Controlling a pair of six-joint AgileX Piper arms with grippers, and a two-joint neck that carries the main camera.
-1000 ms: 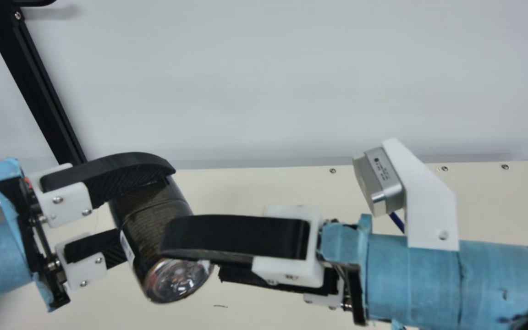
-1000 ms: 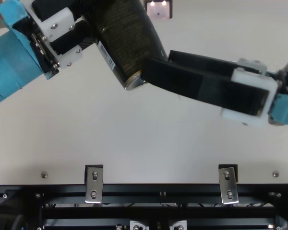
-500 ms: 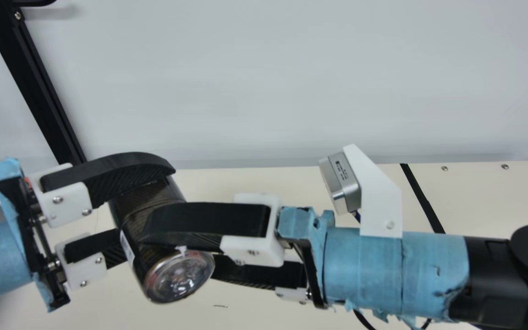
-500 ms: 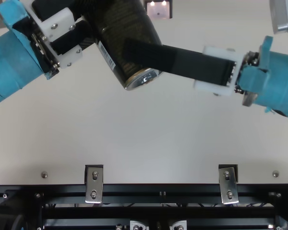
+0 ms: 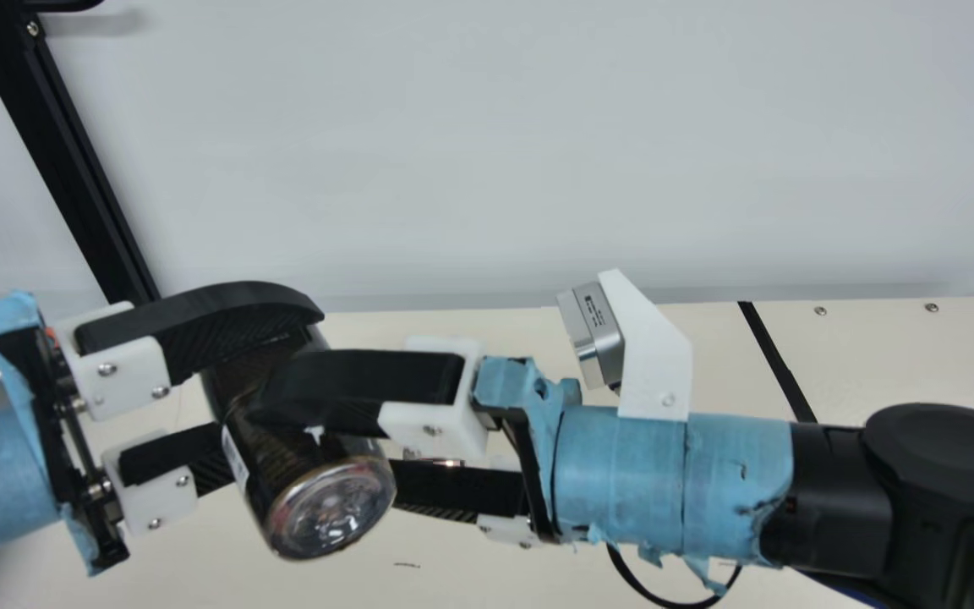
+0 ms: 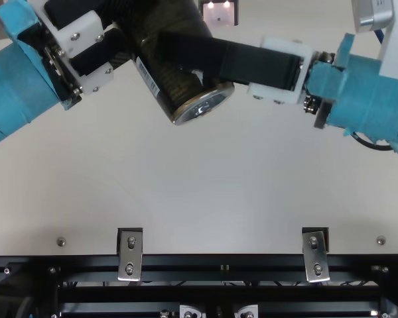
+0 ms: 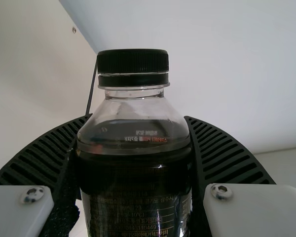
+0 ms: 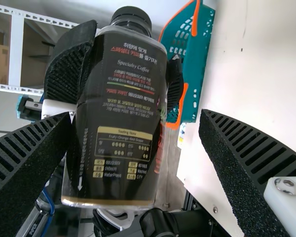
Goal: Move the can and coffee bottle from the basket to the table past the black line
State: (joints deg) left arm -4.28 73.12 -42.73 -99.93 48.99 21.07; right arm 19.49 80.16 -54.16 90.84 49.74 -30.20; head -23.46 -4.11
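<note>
Cream table [image 5: 199,575] is lying below. Black ribbed left gripper [image 7: 138,118] is clasping dark, black-capped plastic coffee bottle [image 5: 284,482], base slanting near and right; black ribbed right gripper [image 8: 135,117], spread wide, empty, is straddling it.

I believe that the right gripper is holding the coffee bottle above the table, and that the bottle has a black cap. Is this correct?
Not quite: it is the left gripper that holds the coffee bottle above the table, as the left wrist view shows. The cap is indeed black.
</note>
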